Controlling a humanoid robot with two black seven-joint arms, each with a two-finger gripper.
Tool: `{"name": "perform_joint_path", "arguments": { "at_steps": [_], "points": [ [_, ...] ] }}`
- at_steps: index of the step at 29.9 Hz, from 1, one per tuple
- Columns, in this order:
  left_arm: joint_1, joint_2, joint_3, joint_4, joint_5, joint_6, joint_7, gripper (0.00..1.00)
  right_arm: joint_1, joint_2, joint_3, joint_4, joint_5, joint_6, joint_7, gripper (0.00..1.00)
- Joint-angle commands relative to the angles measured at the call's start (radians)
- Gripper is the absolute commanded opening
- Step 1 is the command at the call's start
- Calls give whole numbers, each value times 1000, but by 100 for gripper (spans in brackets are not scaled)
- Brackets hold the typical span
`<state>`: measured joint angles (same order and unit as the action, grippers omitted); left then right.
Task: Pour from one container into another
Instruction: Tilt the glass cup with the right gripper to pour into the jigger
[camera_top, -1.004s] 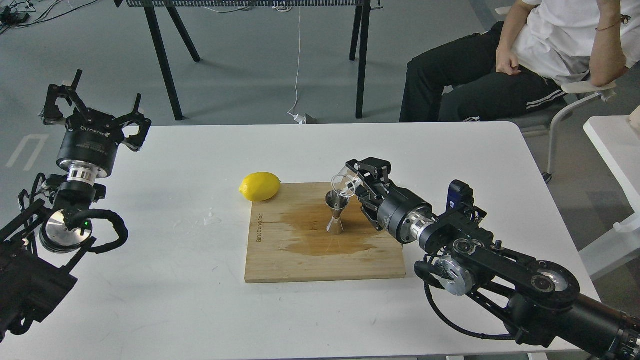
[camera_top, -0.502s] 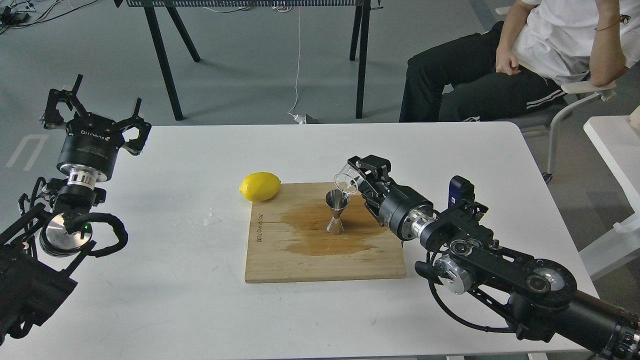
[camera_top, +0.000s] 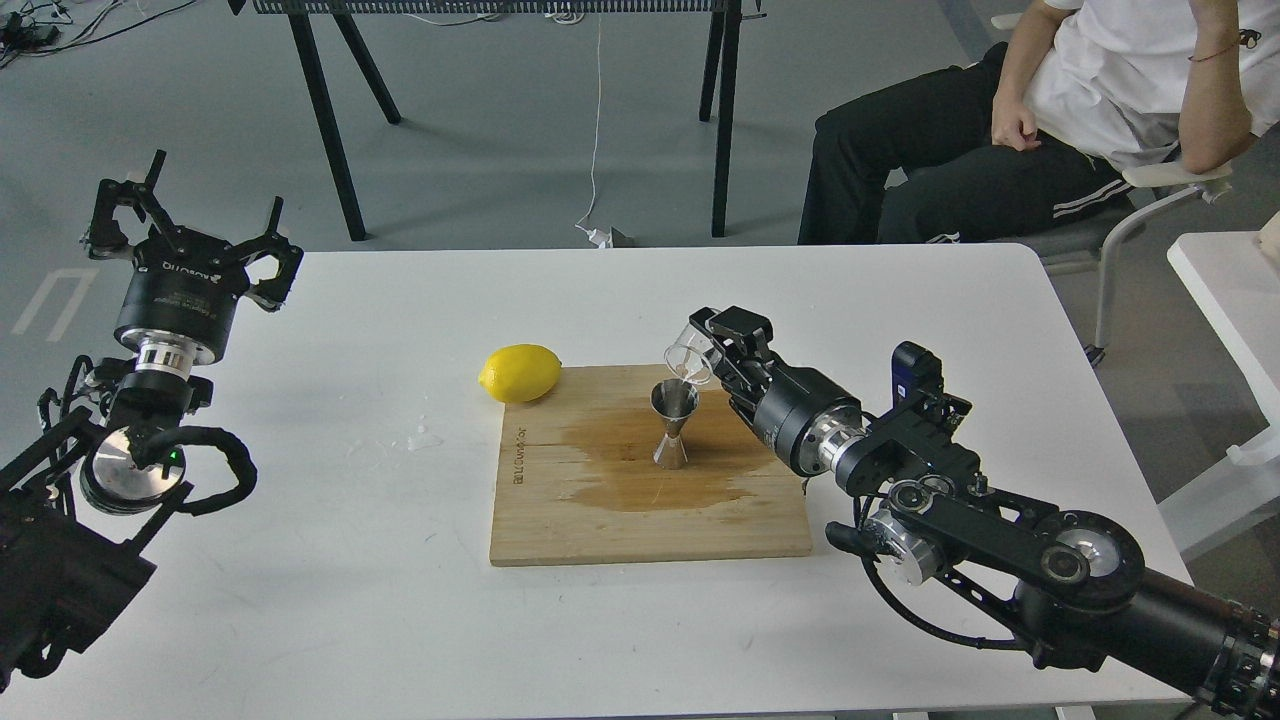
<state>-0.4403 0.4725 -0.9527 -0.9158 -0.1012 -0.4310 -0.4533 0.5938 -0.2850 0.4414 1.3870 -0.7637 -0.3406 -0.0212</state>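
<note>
Right fingers (camera_top: 712, 350) gripping clear cup (camera_top: 688, 358) by wall, tilting over jigger (camera_top: 672, 424) just below fingertips. Cup likely light, slick, fragile. Left fingers (camera_top: 190, 215) spread, gripping nothing.

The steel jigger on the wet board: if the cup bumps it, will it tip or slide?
The jigger would probably tip easily: it stands tall on a small foot with a narrow waist. It may also slide, since the wooden board beneath it looks wet. The clear cup in the right hand hangs just above its rim.

Lemon (camera_top: 519, 373) touching wet wooden board (camera_top: 600, 520), white table (camera_top: 400, 620), seated person (camera_top: 1050, 110)
</note>
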Motion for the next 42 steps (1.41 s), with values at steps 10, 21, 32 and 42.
{"name": "perform_joint_path", "arguments": {
  "at_steps": [10, 21, 32, 42],
  "points": [
    [0, 0, 0, 0, 0, -2, -1, 100, 9, 3, -32, -22, -55, -15, 18, 35],
    [0, 0, -1, 0, 0, -2, -1, 100, 26, 23, -36, -23, -59, -21, 29, 35],
    [0, -2, 0, 3, -2, -2, -5, 100, 57, 24, -113, -60, -134, -37, 53, 35],
    [2, -2, 0, 3, -2, 0, -18, 100, 57, 18, -115, -59, -207, -57, 64, 35]
  ]
}}
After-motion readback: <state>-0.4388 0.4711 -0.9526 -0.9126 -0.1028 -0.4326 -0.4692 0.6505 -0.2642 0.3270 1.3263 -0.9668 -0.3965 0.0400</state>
